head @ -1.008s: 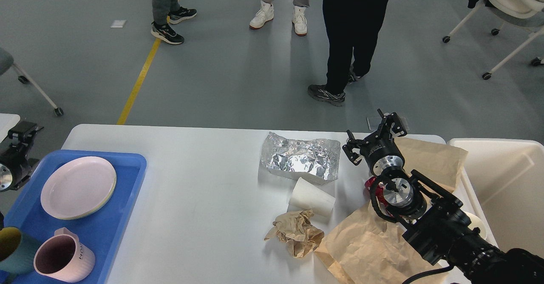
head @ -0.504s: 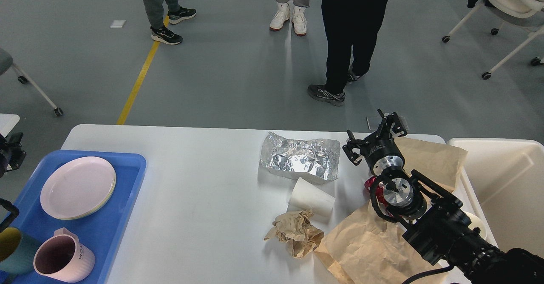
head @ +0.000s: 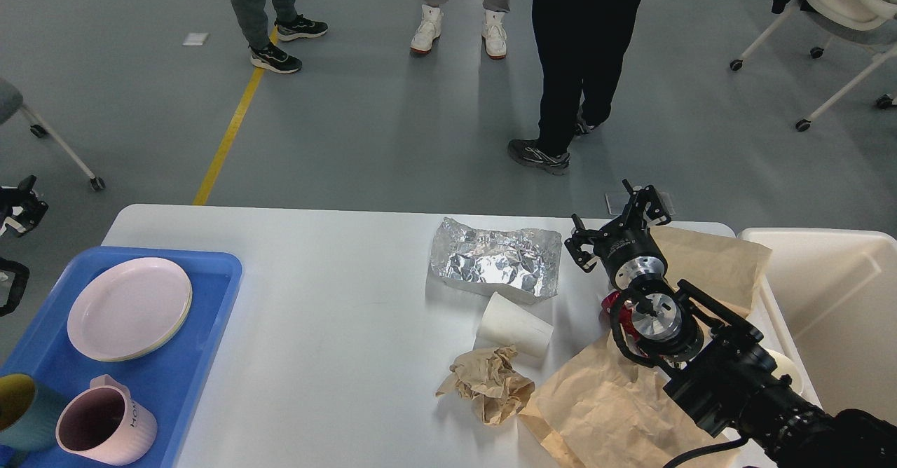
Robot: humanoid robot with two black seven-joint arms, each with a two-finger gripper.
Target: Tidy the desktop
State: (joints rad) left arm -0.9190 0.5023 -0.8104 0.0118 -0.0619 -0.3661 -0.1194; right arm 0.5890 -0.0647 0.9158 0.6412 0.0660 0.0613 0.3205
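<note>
The white desktop (head: 315,314) fills the lower part of the head view. On it lie a crumpled foil sheet (head: 497,261), a white paper cup (head: 515,324) on its side, a crumpled brown paper ball (head: 490,384) and two brown paper sheets (head: 603,412) (head: 708,265). My right gripper (head: 611,219) is open and empty, held above the table's far edge just right of the foil. A small red thing (head: 612,303) shows under my right arm. My left gripper (head: 19,203) is a dark shape at the left edge, beyond the table.
A blue tray (head: 168,377) at the left holds stacked pink plates (head: 129,307), a pink mug (head: 105,426) and a teal cup (head: 17,412). A cream-white bin (head: 827,300) stands at the right end. Three people stand on the floor beyond the table, with wheeled chairs at both sides.
My left arm has moved up and away from the blue tray toward the left edge. My right arm has not moved. The people behind have shifted their feet.
</note>
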